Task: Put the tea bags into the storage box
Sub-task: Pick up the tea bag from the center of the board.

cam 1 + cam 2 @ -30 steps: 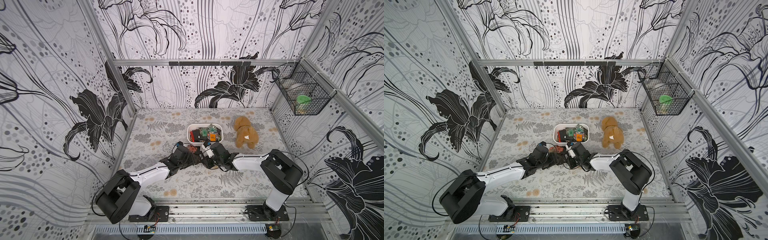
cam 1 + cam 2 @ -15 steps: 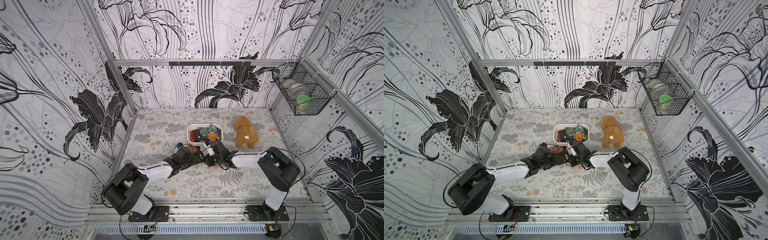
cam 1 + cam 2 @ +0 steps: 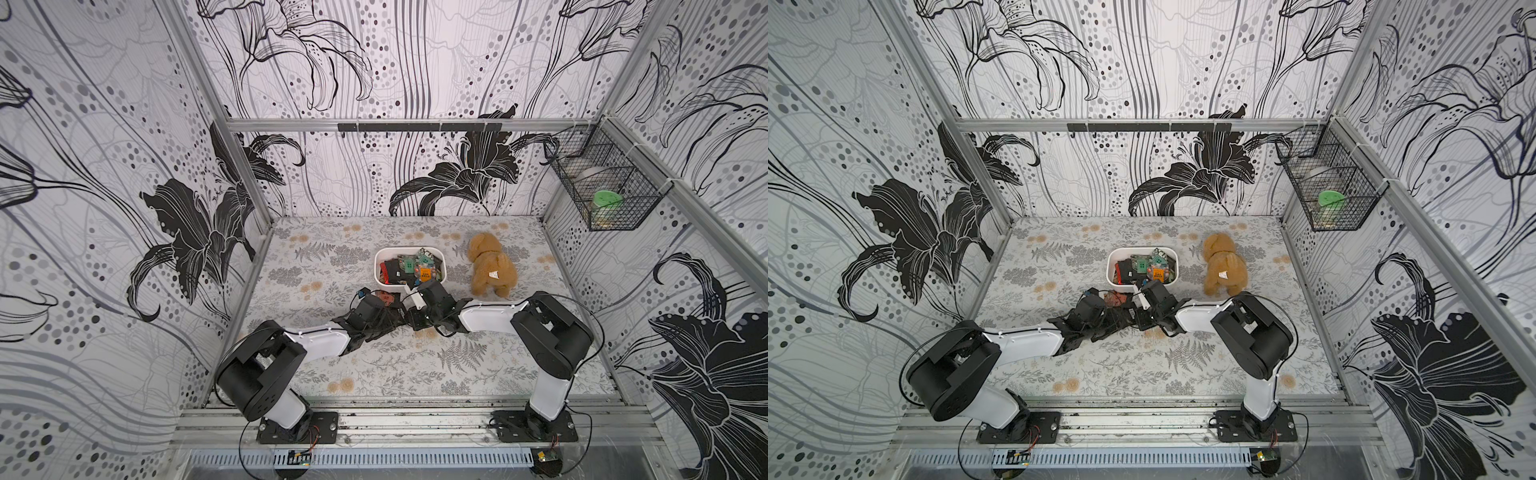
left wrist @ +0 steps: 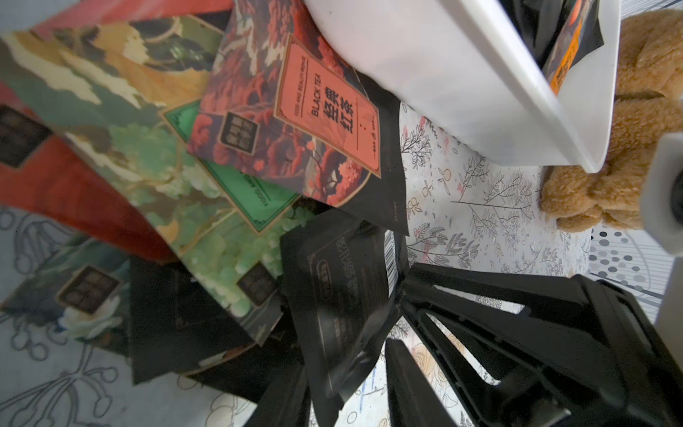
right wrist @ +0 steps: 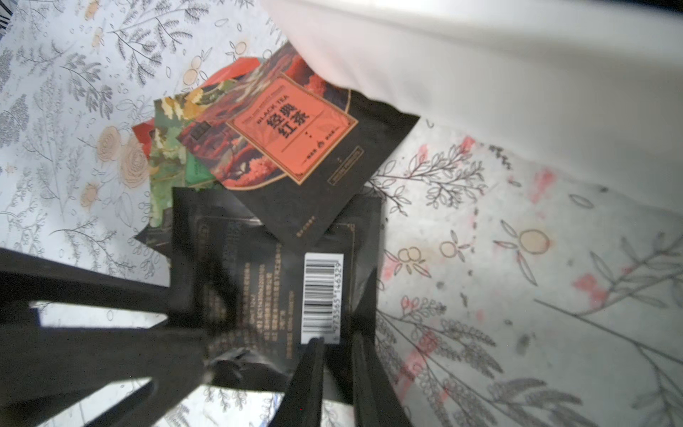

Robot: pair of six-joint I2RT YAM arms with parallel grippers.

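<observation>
**Tea bags at the box:** The left pincer (image 4: pixel 343 369) stands part open on the floral tabletop (image 3: pixel 374 365). Its fingers (image 4: pixel 406 392) sit astride one end of a black barcoded sachet (image 4: pixel 340 281), with bare tabletop showing between the sachet and one finger. Facing it, the right pincer (image 5: pixel 338 338) holds its jaws close together about the barcode edge of the same sachet; whether they pinch it cannot be told. Just beyond both sets of fingertips lies a loose heap of tea bags (image 4: pixel 155 166), a red-labelled black tea sachet (image 5: pixel 292 136) uppermost, overlapping the barcoded one and a green sachet (image 4: pixel 236 192). Directly past the heap rises the white wall of the storage box (image 4: pixel 443 74), its rim overhanging the red-labelled sachet's corner, more sachets (image 3: pixel 409 266) inside. Farther out, on the right pincer's side of the box, lies a tan plush toy (image 3: pixel 492 270).
</observation>
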